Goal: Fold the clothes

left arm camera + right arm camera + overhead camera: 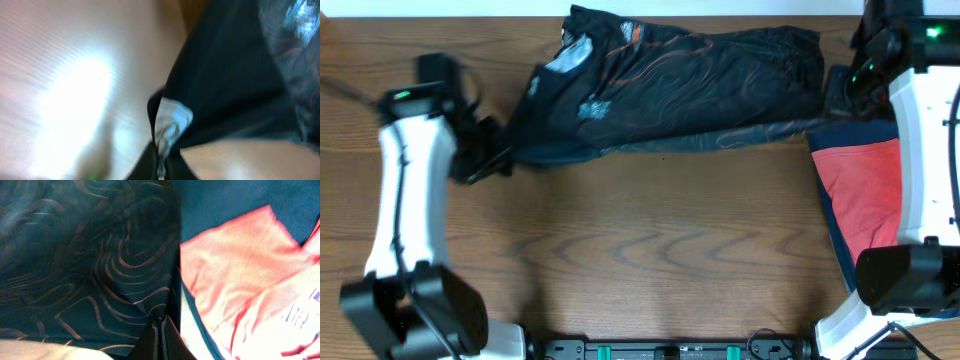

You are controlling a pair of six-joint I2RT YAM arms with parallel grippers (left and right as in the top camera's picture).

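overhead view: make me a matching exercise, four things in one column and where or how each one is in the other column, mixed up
Column one:
1. black jersey
2. red-and-navy garment
3. left gripper
4. right gripper

Column two:
a. shut on the jersey's right end
b. stretched across the top of the view
c. shut on the jersey's left end
d. lying at the right edge of the view

Pairs: 1-b, 2-d, 3-c, 4-a

Stretched forward on either side, left hand and right hand held up off the table, wide apart, both clamped tight
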